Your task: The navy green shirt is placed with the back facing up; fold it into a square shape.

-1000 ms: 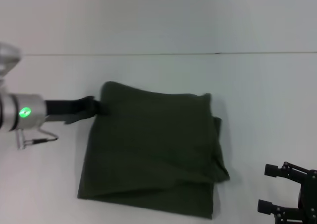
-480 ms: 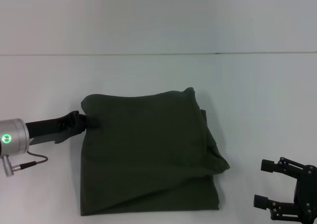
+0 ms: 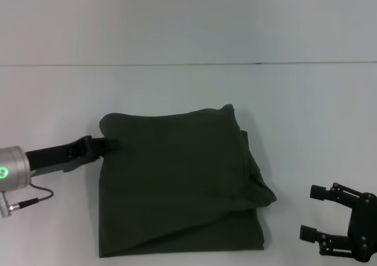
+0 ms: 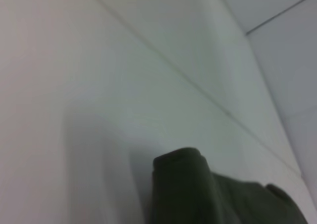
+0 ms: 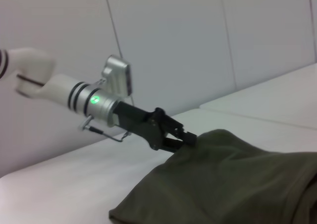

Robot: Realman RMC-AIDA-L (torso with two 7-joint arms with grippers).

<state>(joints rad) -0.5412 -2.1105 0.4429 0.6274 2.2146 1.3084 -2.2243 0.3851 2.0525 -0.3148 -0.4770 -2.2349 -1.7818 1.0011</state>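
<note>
Since half a second ago, my left arm is sliding back toward the left edge of the head view, and the shirt's far left corner is settling slightly lower and leftward on the table. Working left to right: the left gripper (image 3: 108, 144) is sitting at the left edge of the navy green shirt (image 3: 177, 183), near its far left corner, fingers closed together pinching the cloth there, as the right wrist view (image 5: 187, 138) is showing. I am seeing the shirt lying folded into a rough square at the middle of the white table (image 3: 306, 113), its right edge bulging in loose layers. Well apart from it, the right gripper (image 3: 318, 213) is hovering near the lower right, jaws spread wide and holding nothing.
</note>
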